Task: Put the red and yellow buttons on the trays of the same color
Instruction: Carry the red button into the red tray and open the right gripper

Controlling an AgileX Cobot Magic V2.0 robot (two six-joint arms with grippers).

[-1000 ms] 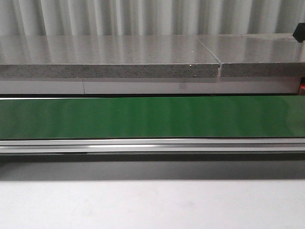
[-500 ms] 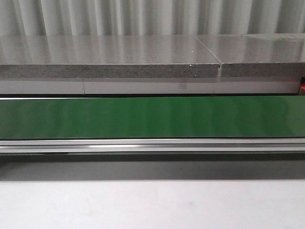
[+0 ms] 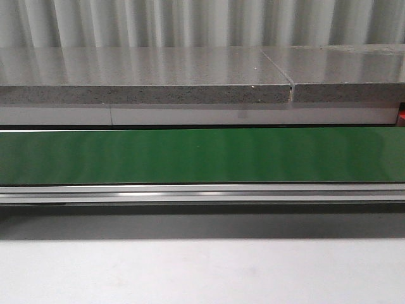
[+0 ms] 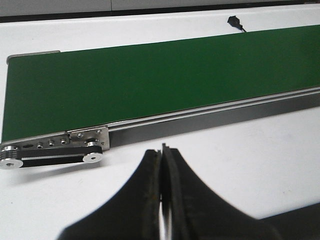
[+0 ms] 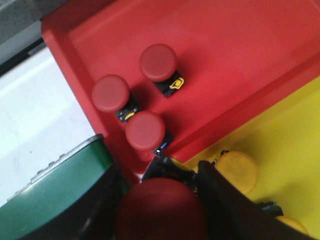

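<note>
Conveyor belt: In the front view we see the green belt running left to right across the middle, with its metal rail along the near edge and a white tabletop nearer still. We see neither arm there.

Far side: Beyond the belt we see a grey stone slab with a seam toward the right, and corrugated sheeting behind it.

Left gripper: In the left wrist view we see the left gripper with its black fingers pressed together and nothing between them. It hangs above the white table, just on the near side of the belt's end roller bracket.

Right gripper: In the right wrist view we see the right gripper pinching a red button by its cap, the red cap filling the space between the fingers.

Red tray: We see the red tray below the right gripper, with three red buttons lying in it close together, near its corner.

Yellow tray: The yellow tray sits touching the red one, and we see a yellow button in it, beside the dividing rim.

Held button's place: It is above the rim where the red tray meets the belt end, clear of the tray floor.
</note>
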